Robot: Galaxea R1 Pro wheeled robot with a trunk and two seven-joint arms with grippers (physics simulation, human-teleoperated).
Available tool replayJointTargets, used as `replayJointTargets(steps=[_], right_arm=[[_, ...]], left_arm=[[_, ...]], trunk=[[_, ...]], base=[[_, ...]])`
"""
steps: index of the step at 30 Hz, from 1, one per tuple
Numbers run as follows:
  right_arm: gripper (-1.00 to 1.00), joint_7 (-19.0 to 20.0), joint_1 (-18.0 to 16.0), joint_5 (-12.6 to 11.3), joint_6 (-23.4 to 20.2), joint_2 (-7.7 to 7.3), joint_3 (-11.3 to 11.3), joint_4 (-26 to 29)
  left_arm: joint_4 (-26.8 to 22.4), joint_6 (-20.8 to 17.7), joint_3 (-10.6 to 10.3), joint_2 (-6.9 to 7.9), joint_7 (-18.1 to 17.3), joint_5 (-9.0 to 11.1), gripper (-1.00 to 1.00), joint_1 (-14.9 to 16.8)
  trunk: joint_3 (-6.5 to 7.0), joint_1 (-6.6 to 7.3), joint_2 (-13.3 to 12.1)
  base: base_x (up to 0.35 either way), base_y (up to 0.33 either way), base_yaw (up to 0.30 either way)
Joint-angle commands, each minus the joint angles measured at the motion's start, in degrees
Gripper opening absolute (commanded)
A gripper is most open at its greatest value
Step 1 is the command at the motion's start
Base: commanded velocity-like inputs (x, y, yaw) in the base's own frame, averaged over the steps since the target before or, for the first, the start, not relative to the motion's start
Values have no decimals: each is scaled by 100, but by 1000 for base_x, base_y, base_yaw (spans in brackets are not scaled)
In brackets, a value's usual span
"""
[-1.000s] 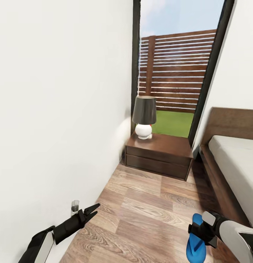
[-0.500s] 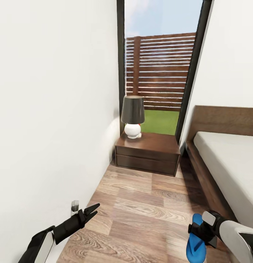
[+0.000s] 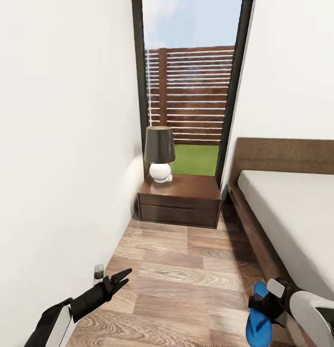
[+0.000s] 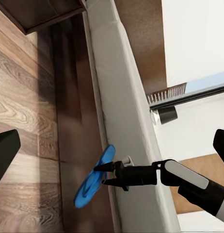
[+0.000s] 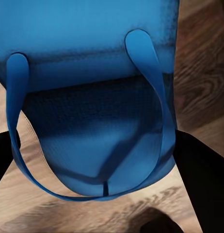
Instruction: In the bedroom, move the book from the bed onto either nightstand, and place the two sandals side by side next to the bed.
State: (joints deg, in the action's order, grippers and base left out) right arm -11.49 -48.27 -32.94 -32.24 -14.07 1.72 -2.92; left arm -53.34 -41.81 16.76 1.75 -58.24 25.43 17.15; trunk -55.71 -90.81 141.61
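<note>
A bright blue flip-flop sandal [image 3: 258, 318] hangs clamped in the right pincer [image 3: 261, 306] above the wooden floor [image 3: 186, 284], just beside the low grey-mattressed bed [image 3: 292, 217]. The left pincer [image 3: 119, 278] looks spread apart, apparently holding nothing.

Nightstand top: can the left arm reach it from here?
Probably not yet. The left gripper hangs open and empty low by the wall, with a long stretch of bare wood floor between it and the nightstand. Nothing blocks the path; the base must roll closer.
</note>
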Motion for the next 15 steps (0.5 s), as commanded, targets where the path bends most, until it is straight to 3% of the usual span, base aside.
replayJointTargets(steps=[1,8,15], right_arm=[[-100,-38,-7,-39,-1,1,13,-6],[-100,-38,-7,-37,3,9,13,-6],[-100,-38,-7,-30,7,9,13,-6]], left_arm=[[-1,-38,3,1,-4,23,100,1],[-1,-38,3,9,-10,23,100,2],[-1,-36,3,10,-6,20,100,0]], trunk=[[-6,1,2],[-6,1,2],[-6,1,2]], base=[[0,0,-209],[0,0,-193],[0,0,-53]])
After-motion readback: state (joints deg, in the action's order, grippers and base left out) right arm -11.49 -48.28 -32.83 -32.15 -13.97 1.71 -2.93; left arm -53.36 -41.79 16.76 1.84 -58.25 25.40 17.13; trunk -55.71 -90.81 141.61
